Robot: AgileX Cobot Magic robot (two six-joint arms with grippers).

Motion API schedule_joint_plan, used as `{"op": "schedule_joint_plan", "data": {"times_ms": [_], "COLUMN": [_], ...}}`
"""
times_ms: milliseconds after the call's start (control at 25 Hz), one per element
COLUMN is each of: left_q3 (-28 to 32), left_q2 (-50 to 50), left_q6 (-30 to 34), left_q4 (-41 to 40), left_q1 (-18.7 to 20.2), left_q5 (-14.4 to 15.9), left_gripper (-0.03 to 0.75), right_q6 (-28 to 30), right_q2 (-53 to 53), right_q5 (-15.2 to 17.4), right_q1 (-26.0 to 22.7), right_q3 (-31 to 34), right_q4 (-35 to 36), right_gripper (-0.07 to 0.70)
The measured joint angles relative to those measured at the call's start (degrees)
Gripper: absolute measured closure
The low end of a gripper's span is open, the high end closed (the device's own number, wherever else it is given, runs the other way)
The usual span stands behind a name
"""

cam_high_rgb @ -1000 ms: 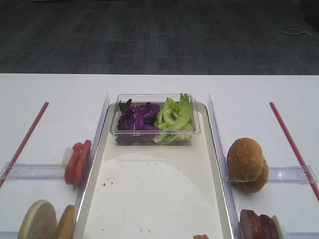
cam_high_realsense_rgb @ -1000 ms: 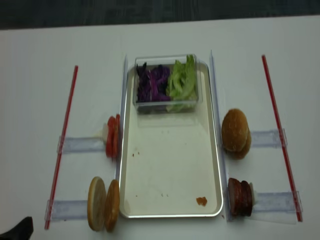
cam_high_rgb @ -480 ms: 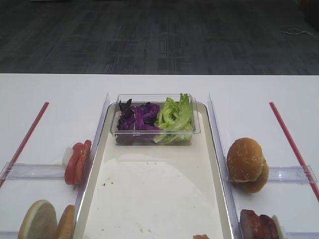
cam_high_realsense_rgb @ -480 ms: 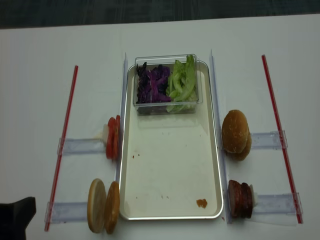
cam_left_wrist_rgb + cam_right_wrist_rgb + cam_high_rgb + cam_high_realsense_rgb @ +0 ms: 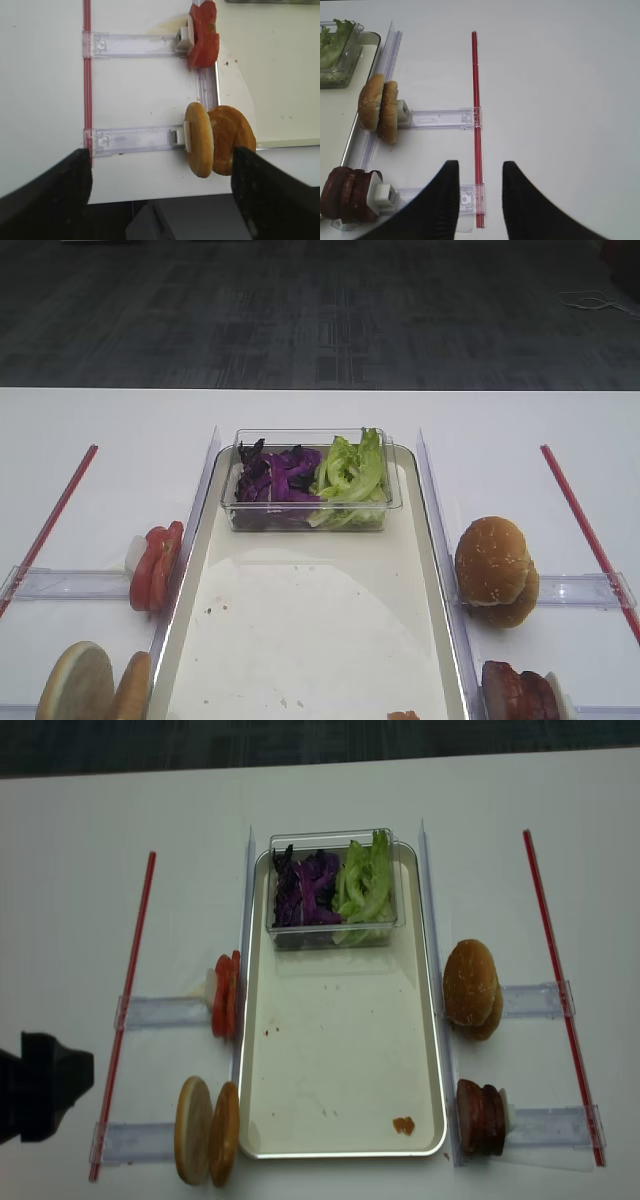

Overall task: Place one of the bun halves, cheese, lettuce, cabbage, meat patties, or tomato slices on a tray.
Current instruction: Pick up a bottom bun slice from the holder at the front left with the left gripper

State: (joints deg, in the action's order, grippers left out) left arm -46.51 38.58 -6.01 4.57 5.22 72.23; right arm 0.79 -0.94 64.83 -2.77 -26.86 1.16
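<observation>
Two bun halves stand on edge just left of the bare tray, the left claw wide open and empty near them, likely approaching; next: straddle one.

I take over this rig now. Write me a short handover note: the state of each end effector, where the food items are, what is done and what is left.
Left end effector: open, empty, near the bun halves.
Right end effector: open, empty, over the table beside the meat patties.
Tomato slices stand left of the tray; lettuce and cabbage sit in the clear box at the tray's far end.
Done: nothing placed on the tray yet.
Left: pick one item and set it on the tray.
</observation>
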Motion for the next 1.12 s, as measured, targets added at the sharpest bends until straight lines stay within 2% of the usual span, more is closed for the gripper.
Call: {"op": "schedule_joint_plan", "data": {"times_ms": [480, 840, 1120], "left_q3": [-1.5, -1.5, -1.5], "left_q2": [10.4, 11.8, 11.9], "left_q6": [0.7, 0.7, -0.7], "left_q4": [0.5, 1.6, 2.0], "left_q1": [2.2, 2.7, 7.9], "left_q5": [-0.4, -0.4, -0.4], "left_gripper": [0.176, 0.195, 0.197], "right_q6": [0.0, 0.0, 0.0], "right_q2": [0.0, 0.0, 0.0], "right_q5": [0.0, 0.0, 0.0], "right_q1": [0.0, 0.0, 0.0], "right_q3": [0.0, 0.0, 0.0], "right_q4": [0.0, 0.0, 0.0], "right_gripper": [0.386, 0.386, 0.386]}}
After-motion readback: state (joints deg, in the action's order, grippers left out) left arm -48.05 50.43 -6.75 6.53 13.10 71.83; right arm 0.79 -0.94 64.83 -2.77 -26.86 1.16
